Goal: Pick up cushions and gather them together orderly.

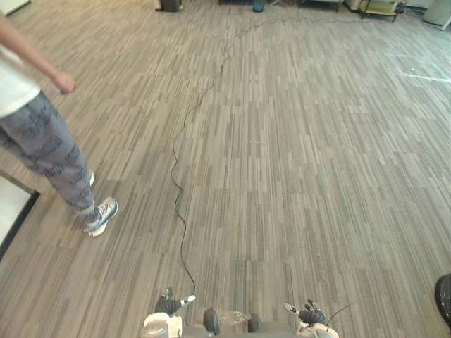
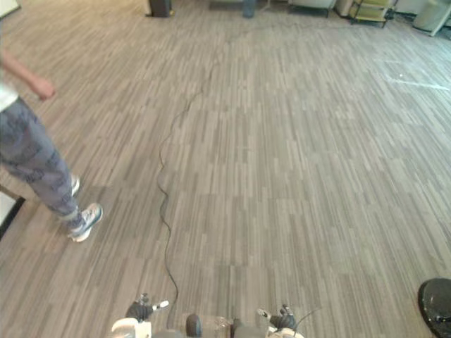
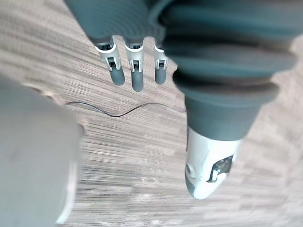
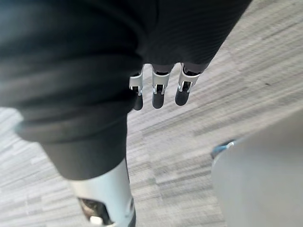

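Both hands hang low, fingers straight and apart, holding nothing: left hand (image 3: 136, 73), right hand (image 4: 158, 92). Where a cushion lies cannot be told. A dark round object (image 2: 437, 308) sits on the floor (image 1: 303, 176) to the robot's right, nearer the right hand; whether it is a cushion is unclear. A person (image 1: 42, 144) stands well off left. Judgement: search rightward first.

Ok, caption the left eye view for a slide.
Person at left on striped floor; left hand and right hand open, low.
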Controlling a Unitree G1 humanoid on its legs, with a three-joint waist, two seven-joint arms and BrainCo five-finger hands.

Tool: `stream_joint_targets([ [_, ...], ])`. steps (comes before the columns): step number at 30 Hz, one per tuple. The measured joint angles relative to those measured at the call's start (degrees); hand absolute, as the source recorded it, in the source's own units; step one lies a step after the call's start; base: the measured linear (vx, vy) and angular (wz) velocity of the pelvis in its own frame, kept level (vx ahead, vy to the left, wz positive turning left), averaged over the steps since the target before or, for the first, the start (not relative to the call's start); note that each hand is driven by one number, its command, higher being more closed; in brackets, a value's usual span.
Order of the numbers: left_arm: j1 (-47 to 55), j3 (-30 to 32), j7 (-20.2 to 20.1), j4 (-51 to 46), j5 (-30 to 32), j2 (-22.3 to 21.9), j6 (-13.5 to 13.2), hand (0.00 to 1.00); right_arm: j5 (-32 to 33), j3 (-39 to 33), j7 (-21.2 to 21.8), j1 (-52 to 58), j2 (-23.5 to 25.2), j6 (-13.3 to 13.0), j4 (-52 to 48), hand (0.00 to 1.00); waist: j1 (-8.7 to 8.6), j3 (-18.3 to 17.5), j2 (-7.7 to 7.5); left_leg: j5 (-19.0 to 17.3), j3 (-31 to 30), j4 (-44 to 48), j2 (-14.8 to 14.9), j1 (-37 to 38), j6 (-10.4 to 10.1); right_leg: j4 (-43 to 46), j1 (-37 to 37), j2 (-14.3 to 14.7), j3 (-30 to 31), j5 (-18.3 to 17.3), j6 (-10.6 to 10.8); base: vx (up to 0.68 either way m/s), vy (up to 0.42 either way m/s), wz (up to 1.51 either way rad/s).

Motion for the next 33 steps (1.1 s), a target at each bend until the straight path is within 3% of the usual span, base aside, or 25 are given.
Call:
stream_joint_targets([
  [2, 0.2, 0.0, 0.0, -1.6, -0.1, -0.1, 0.0, 0.0, 0.1, 0.1, -0.1, -0.3, 0.0, 0.3, -0.9, 0.0, 0.46, 0.6, 0.21, -3.4, 2.8, 3.9, 3.2, -1.4, -1.1, -0.5, 2.8, -0.2, -0.3, -1.8, -0.2, 0.19, 0.052, 0.14],
  [6, 0.0, 0.0, 0.0, -2.5, -0.2, -0.5, -0.1, 0.0, 0.0, 1.1, -0.2, -0.5, -0.1, 0.5, -2.3, 0.0, 1.26, 0.6, 0.28, -2.4, 5.2, -5.8, 3.4, -4.0, -1.8, -2.0, 5.0, -4.2, 0.2, -4.6, 2.9, 0.32, 0.188, 0.02],
  [7, 0.1, 0.1, 0.1, -2.7, -0.2, -0.9, -0.3, 0.0, 0.0, 1.2, -0.2, -0.6, -0.1, 0.5, -2.3, 0.0, 1.82, 0.5, 0.2, 1.3, 5.1, -9.7, 3.1, -4.6, -1.1, -2.9, 5.7, -5.3, 0.8, -5.2, 3.8, 0.48, 0.328, -0.13],
  [8, 0.1, 0.1, 0.3, -2.6, -0.4, -0.7, -0.4, 0.0, 0.0, 1.1, -0.4, -0.5, 0.4, 0.7, -2.2, 0.0, 2.91, -0.6, -1.01, 3.0, 6.1, -10.4, 1.0, -4.1, 0.7, -3.6, 5.9, -7.5, 1.8, -6.0, 4.5, 0.62, 0.374, -0.24],
  [10, 0.1, 0.4, 0.4, -2.4, -0.6, -0.5, -0.4, 0.0, -0.3, 0.9, 0.1, -0.6, 2.0, 0.8, -2.3, 0.0, 3.06, -1.7, -2.39, -0.4, 8.5, -9.6, -0.3, -3.8, 2.6, -2.8, 5.3, -9.1, 4.9, -3.9, 5.8, 0.79, 0.398, -0.36],
  [11, 0.0, -0.1, 0.4, -1.4, -0.6, -0.4, 0.0, 0.0, -0.7, 1.1, 0.6, -0.4, 2.7, 1.1, -3.4, 0.0, 2.95, -1.8, -2.97, -2.8, 10.9, -13.5, -2.1, 6.1, 4.8, 18.4, -0.1, -9.1, 9.7, 4.5, 10.8, 0.97, 0.454, -0.58],
  [12, 0.1, -1.1, 0.3, -0.9, -0.7, -0.4, 0.1, 0.0, -0.7, 1.2, 0.7, 0.1, 2.7, 0.9, -4.7, 0.0, 2.79, -1.6, -2.68, -2.9, 11.0, -15.9, -2.1, 10.9, 4.8, 30.9, -3.6, -7.6, 10.3, 7.2, 13.3, 1.1, 0.446, -0.64],
  [13, 0.1, -1.9, 0.2, -0.9, -0.9, -0.6, 0.0, 0.0, -0.7, 1.2, 0.7, 0.8, 2.7, 0.9, -5.9, 0.0, 2.8, -1.6, -2.21, -2.9, 11.3, -17.0, -2.0, 14.3, 4.8, 39.3, -6.8, -6.3, 9.7, 8.1, 13.6, 0.5, 0.118, -0.32],
  [14, 0.0, -2.2, 0.2, -1.0, -1.1, -0.9, 0.0, 0.0, -0.7, 1.2, 0.7, 1.3, 2.7, 0.9, -6.7, 0.0, 2.63, -1.8, -2.3, -2.9, 11.5, -16.9, -1.8, 15.7, 4.8, 42.4, -8.8, -5.7, 9.2, 8.3, 13.3, 0.49, 0.061, -0.25],
  [15, -0.7, -2.3, 0.2, -1.0, -1.1, -1.4, 0.0, 0.0, -0.7, 1.0, 0.7, 1.9, 2.7, 0.9, -7.4, 0.0, 2.38, -2.1, -2.66, -3.5, 11.5, -17.8, -2.0, 17.9, 5.3, 45.3, -12.3, -5.4, 7.1, 7.6, 11.4, 0.44, 0.021, -0.38],
  [16, -0.9, -1.9, 0.3, -0.9, -1.1, -2.3, 0.0, 0.0, -0.7, 0.2, 0.8, 2.3, 3.1, 0.7, -8.3, 0.0, 2.4, -2.3, -1.69, -6.6, 10.4, -20.7, -1.9, 20.8, 7.0, 47.2, -16.0, -4.4, 4.3, 5.2, 7.4, 0.46, 0.021, -0.59],
  [17, -1.7, -1.5, 0.3, -0.7, -1.1, -3.2, 0.0, 0.0, -0.7, -1.5, 0.8, 1.6, 3.0, 0.1, -9.7, 0.0, 2.42, -1.4, 0.15, -10.7, 7.7, -24.6, -1.3, 24.5, 2.4, 47.9, -20.0, -2.7, 0.1, 2.1, 5.6, 0.57, 0.004, -0.63],
  [18, -3.4, -1.0, 0.3, 1.3, -1.1, -3.0, 0.1, 0.0, -0.6, -1.8, 0.7, 0.4, 3.2, 0.1, -9.8, 0.0, 1.71, -0.1, -0.39, -11.5, 8.9, -25.3, -1.5, 28.2, 1.8, 44.7, -23.4, -3.1, -5.1, -0.6, 4.1, 0.49, -0.023, -0.36],
  [19, -3.8, -1.2, 0.3, 1.9, -1.1, -3.2, 0.1, 0.0, -0.7, -2.3, 0.7, 0.5, 3.1, -0.1, -10.0, 0.0, 0.89, 0.0, -0.22, -11.9, 8.6, -25.9, -1.4, 29.6, 1.7, 42.2, -24.9, -3.0, -7.9, -1.2, 3.5, 0.64, -0.064, 0.1],
  [20, -4.8, -1.1, 0.4, 2.2, -1.1, -3.9, 0.1, 0.0, -0.7, -2.6, 0.5, 0.6, 2.0, -0.2, -9.5, 0.0, -0.52, 0.3, 0.4, -12.0, 7.9, -27.3, -0.9, 32.5, 1.6, 36.4, -27.4, -2.1, -12.2, -1.9, 1.1, 0.49, -0.078, 0.45],
  [21, -5.7, -1.2, 0.3, 2.4, -1.1, -4.3, 0.1, 0.0, -0.1, -3.0, 0.5, 0.8, 1.8, -0.2, -9.4, 0.0, -0.97, 0.4, 0.59, -12.0, 7.3, -27.1, -0.5, 33.3, 1.6, 31.9, -29.0, -1.6, -13.7, -1.3, 0.1, 0.65, -0.137, 0.73],
  [23, -6.8, -1.5, 0.1, 3.1, -1.0, -4.5, -0.1, 0.0, -0.7, -2.7, 0.4, 0.9, 1.3, -0.3, -8.8, 0.0, -1.31, 0.4, 0.43, -11.9, 2.8, -27.0, -0.4, 36.0, 1.5, 17.6, -30.6, 0.1, -12.8, 5.0, -1.7, 0.71, -0.199, 0.65],
  [24, -6.7, -1.6, 0.0, 3.7, -1.0, -4.3, 0.0, 0.0, -0.7, -2.9, 0.5, -0.4, 0.1, -0.2, -8.0, 0.0, -1.27, 0.7, 2.52, -11.1, 0.8, -26.6, 1.6, 38.1, -0.2, 18.8, -29.0, 1.4, -14.0, 7.3, -7.6, 0.92, -0.24, 0.4],
  [25, -7.2, 0.5, 0.0, 3.9, -0.9, -4.2, 0.0, 0.0, -1.2, -2.9, 0.4, -2.1, 0.2, -0.2, -7.3, 0.0, -1.02, 0.6, 3.21, -5.7, -1.0, -22.9, 2.6, 36.2, -3.4, 20.3, -28.3, 1.1, -14.7, 4.3, -9.3, 0.78, -0.198, 0.29],
  [27, -7.0, 2.2, 0.2, 3.8, -0.9, -4.6, 0.0, 0.0, -1.8, -2.8, 0.5, -2.6, 0.3, -0.1, -6.6, 0.0, -0.69, 1.1, 3.79, 4.5, -4.1, -13.2, 2.7, 32.5, -2.2, 18.8, -23.6, 1.3, -14.6, 1.6, -8.9, 0.68, -0.214, 0.32],
  [28, -6.2, 3.4, 0.3, 3.4, -0.9, -4.8, 0.0, 0.0, -1.8, -2.8, 0.5, -2.6, 0.1, 0.0, -6.3, 0.0, -0.53, 1.5, 4.62, 10.8, -7.2, -1.0, 3.6, 27.7, -4.5, 14.9, -18.2, 2.2, -14.3, 0.8, -8.5, 0.68, -0.208, 0.25],
  [29, -4.9, 4.6, 0.2, 2.2, -1.0, -4.9, -0.1, 0.0, -1.7, -2.2, 0.4, -2.6, 0.4, 0.2, -5.9, 0.0, -0.03, 1.8, 4.56, 11.1, -8.3, 15.1, 4.7, 21.3, -5.7, 10.0, -11.2, 3.9, -12.9, 0.6, -8.2, 0.64, -0.18, 0.06],
  [31, -3.7, 5.2, 0.3, 1.0, -1.0, -4.7, 0.0, 0.0, -0.9, -0.3, 0.4, -2.6, 1.4, 0.1, -4.9, 0.0, 0.98, 2.4, 3.47, 7.5, -6.4, 26.7, 6.3, 14.7, -4.7, 5.3, -3.4, 4.9, -11.6, 0.5, -8.3, 0.62, -0.101, -0.29],
  [33, -2.7, 4.5, 0.2, -0.9, -1.2, -4.8, -0.2, 0.0, -0.3, 0.8, 0.5, -2.9, 2.3, 0.2, -3.8, 0.0, 2.23, 2.2, 2.54, 3.8, -3.5, 27.5, 8.0, 6.7, -2.5, 1.3, 2.9, 5.3, -9.2, 0.2, -8.6, 0.5, -0.055, -0.44],
])
